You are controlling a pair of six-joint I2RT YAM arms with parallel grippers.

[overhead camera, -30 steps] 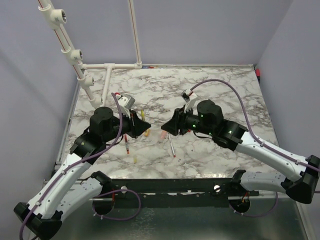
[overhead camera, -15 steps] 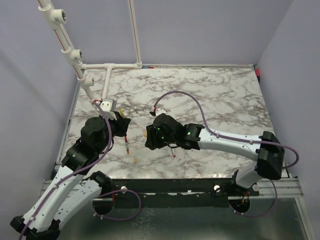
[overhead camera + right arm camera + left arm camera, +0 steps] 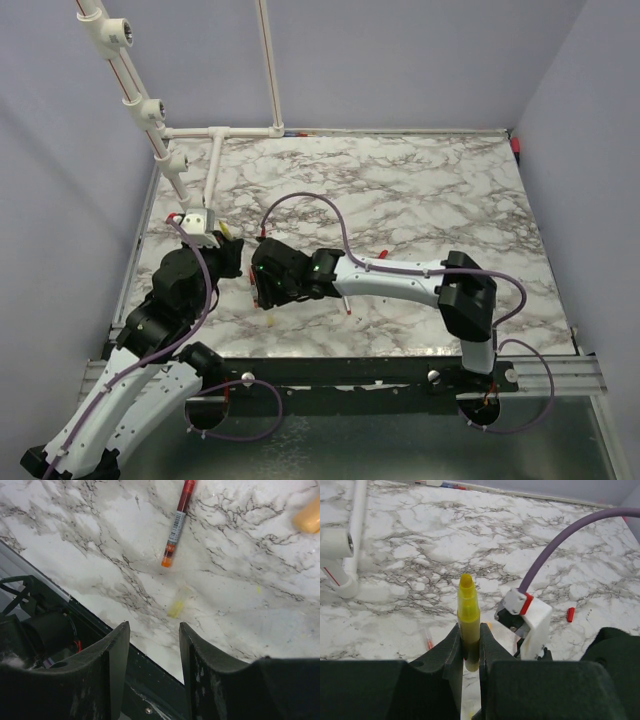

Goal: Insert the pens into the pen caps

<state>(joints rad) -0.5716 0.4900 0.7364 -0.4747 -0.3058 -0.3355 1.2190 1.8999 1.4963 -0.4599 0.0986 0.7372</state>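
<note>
My left gripper is shut on a yellow pen, which stands up out of the jaws; from above the left gripper holds this yellow pen at the table's left. My right gripper is open and empty, low over the front edge. A short clear pen cap with a yellow tip lies just ahead of its jaws. Farther ahead lies a red pen. From above, the right gripper sits over the red pen. A red pen cap lies farther right.
The table's black front rail runs just under the right jaws. A salmon-orange cap lies at that view's right edge. Another pen pokes out from under the stretched right arm. White pipes stand at the back left.
The right arm has swung left across the table and down toward the front edge, its jaws slightly wider. The left arm has drawn back to the left, still holding the yellow pen.
</note>
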